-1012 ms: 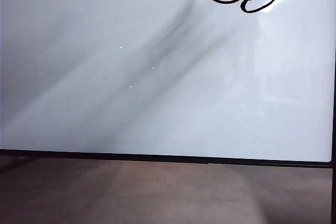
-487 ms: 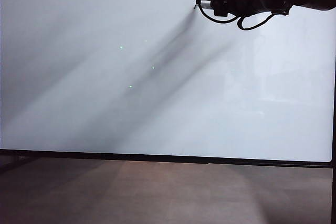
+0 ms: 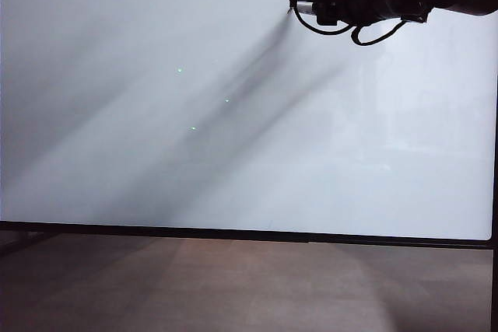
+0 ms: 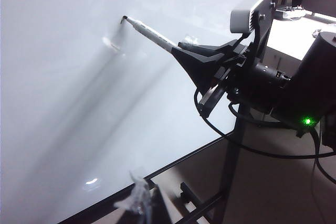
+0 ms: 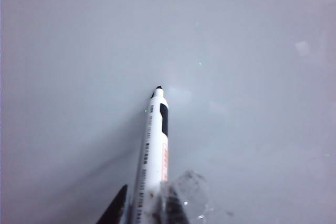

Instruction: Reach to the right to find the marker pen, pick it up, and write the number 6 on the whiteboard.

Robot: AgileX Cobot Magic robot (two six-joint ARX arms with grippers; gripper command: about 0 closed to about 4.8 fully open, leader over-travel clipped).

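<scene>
The right pincer [image 4: 181, 51], clamped on the marker pen [image 4: 149, 32], has dropped from the frame's top edge, setting the tip against the whiteboard [image 3: 233, 114]; the 6 is unstarted. The left pincer is unseen.

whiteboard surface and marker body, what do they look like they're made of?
Whiteboard: smooth glossy white panel, probably coated; it mirrors lights and arm shadows. Thin dark frame, material unclear.
Marker pen, shut in the right gripper: white, probably plastic barrel, printed text, black tip at the board.
</scene>
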